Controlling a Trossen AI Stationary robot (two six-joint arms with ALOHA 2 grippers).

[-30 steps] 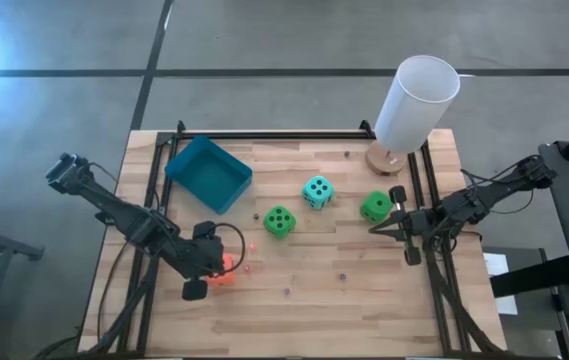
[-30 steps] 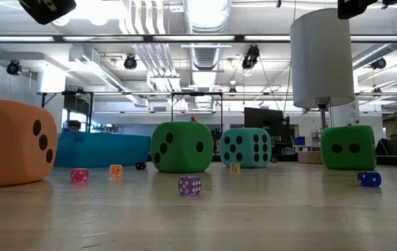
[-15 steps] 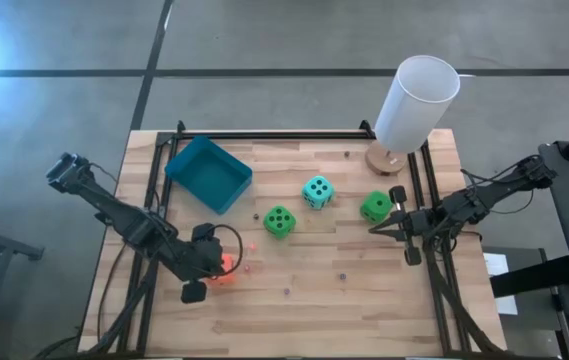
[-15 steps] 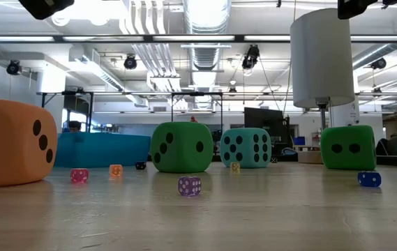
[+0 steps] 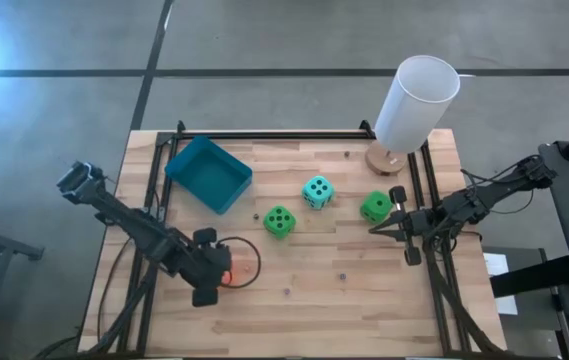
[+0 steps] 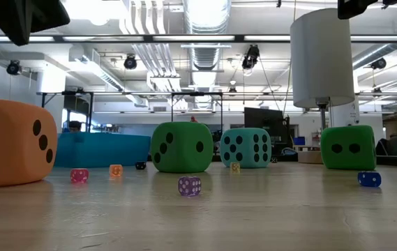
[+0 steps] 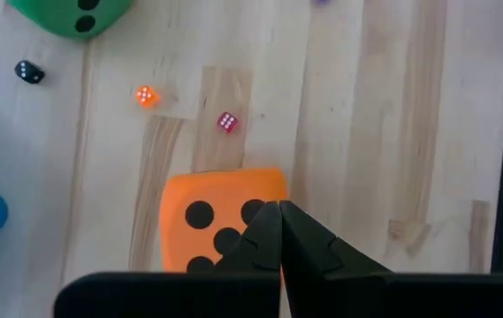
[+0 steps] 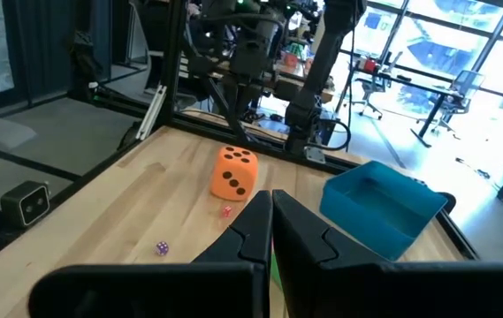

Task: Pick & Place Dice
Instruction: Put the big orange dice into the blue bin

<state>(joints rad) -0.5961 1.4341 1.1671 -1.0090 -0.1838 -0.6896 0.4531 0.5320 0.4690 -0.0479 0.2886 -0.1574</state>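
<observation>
wooden desk [image 5: 364, 290] carries all i need: blue tray [image 5: 207, 172] at its far left. my left end effector [image 7: 279, 231] hovers pinched closed, empty, over the orange die [image 7: 220, 216], near-side of the tray. i'd judge pickup pending: open, then descend.

Orange die [image 7: 220, 216], green dice [image 5: 279, 221], teal die [image 5: 316, 190], blue tray [image 5: 207, 173].
</observation>
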